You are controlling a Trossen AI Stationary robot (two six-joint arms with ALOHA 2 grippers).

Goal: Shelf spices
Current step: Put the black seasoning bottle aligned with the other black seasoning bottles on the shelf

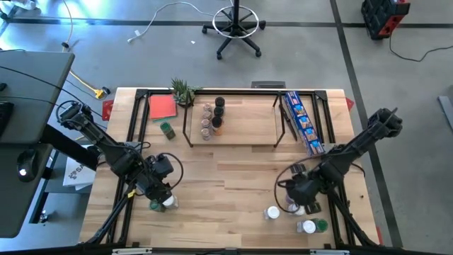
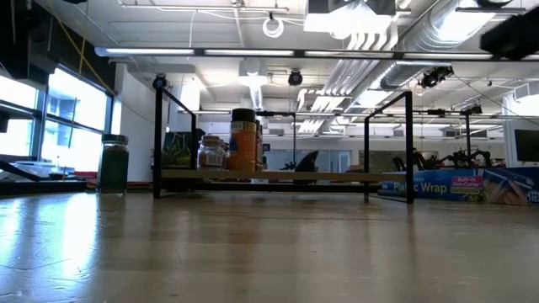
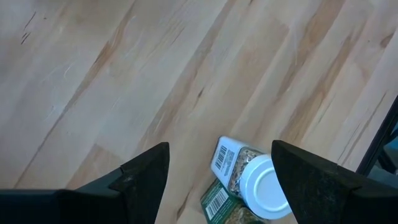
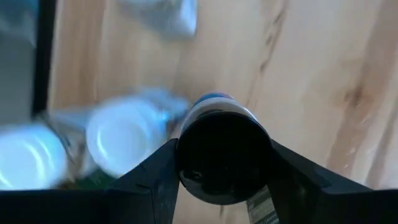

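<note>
Right gripper closed around a black-lidded spice jar

High view: several small spice jars [image 1: 211, 117] are seen standing on the light-wood shelf [image 1: 244, 124]. Left wrist view: the left gripper [image 3: 221, 171] is held spread above a white-lidded jar [image 3: 258, 183]. Right wrist view: the black-lidded jar [image 4: 222, 155] is pinched by the right gripper [image 4: 221, 163].
</note>
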